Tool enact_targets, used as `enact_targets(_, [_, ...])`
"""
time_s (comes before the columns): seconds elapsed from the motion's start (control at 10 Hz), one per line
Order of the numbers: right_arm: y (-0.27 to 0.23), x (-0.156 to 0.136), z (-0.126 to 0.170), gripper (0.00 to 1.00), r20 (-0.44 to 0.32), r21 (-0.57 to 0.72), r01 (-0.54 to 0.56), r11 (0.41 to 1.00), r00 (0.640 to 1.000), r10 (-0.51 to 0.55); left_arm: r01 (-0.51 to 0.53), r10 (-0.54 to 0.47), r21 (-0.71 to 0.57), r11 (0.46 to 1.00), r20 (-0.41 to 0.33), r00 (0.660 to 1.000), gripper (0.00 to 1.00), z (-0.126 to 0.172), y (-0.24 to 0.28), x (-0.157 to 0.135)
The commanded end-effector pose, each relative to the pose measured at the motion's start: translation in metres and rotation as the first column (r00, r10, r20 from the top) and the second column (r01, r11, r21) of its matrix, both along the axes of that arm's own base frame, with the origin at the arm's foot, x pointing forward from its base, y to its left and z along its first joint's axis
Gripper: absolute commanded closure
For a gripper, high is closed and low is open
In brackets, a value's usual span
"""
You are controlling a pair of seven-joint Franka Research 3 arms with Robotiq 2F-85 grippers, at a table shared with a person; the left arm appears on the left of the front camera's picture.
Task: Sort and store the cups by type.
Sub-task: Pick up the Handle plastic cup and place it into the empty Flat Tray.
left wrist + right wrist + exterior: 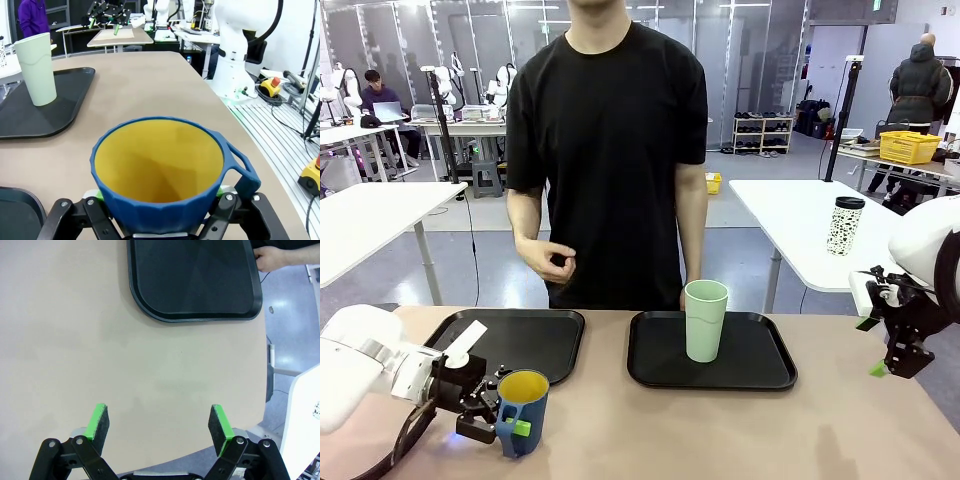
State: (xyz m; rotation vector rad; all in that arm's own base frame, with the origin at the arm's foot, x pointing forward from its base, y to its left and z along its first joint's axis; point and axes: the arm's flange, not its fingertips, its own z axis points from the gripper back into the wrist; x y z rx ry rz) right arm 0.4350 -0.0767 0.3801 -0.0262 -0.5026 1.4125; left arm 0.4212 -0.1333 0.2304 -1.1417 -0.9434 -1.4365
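Left gripper (498, 412) is clamped around the blue mug (523, 410), so lift it straight and level, then carry it over the empty left tray (535, 340), not the tumbler's (705, 320) 1.

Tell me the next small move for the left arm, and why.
Probably lift the dark-blue mug a little and carry it toward the empty black tray on the robot's left. The left claw is already shut on the mug near the table's front edge, the pale-green tumbler stands alone on the other tray, and the right claw hangs open, holding nothing.
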Motion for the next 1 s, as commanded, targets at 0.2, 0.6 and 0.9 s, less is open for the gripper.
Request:
enact_targets(0.2, [0.0, -0.001, 0.001, 0.0, 0.004, -0.008, 0.003, 1.0, 1.0, -0.003, -0.04, 0.049, -0.083, 0.996, 0.112, 0.993, 0.52, 0.045, 0.004, -0.002])
enact_targets(0.6, [0.0, -0.001, 0.001, 0.0, 0.004, -0.008, 0.003, 1.0, 1.0, -0.003, -0.136, 0.165, -0.149, 0.98, 0.202, 0.965, 0.52, 0.104, 0.044, -0.015])
enact_targets(0.9, [0.0, -0.001, 0.001, 0.0, 0.004, -0.008, 0.003, 1.0, 1.0, -0.003, -0.128, 0.151, -0.13, 0.983, 0.185, 0.971, 0.52, 0.11, 0.049, -0.007])
